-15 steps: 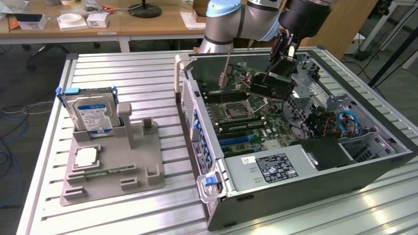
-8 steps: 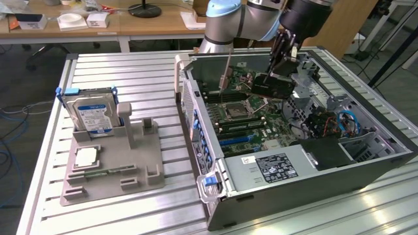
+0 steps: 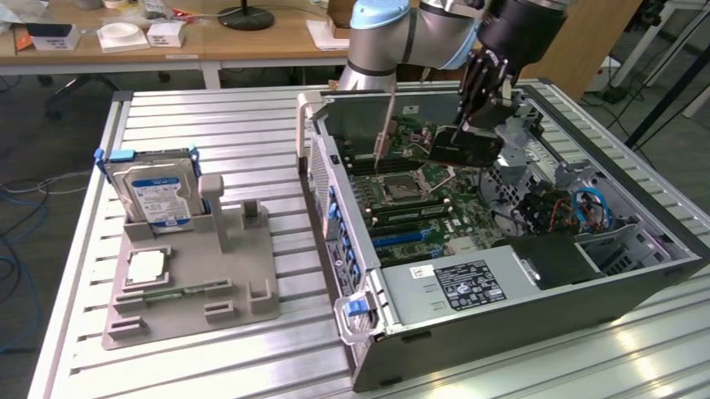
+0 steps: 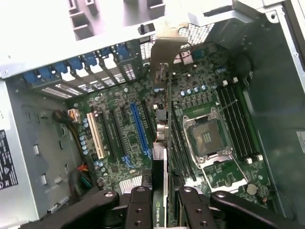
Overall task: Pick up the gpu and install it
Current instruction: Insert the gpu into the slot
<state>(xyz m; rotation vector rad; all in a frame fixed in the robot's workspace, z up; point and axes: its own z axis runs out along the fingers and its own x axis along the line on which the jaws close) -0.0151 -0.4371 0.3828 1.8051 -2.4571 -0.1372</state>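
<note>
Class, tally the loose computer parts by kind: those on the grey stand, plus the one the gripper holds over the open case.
hard drive: 1
processor chip: 1
memory stick: 1
gpu: 1
Total: 4

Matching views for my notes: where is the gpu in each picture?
Exterior view: gpu held above the motherboard inside the open case.
Wrist view: gpu edge-on between the fingers, beside the CPU socket.
Shared landmark: the CPU socket.
</note>
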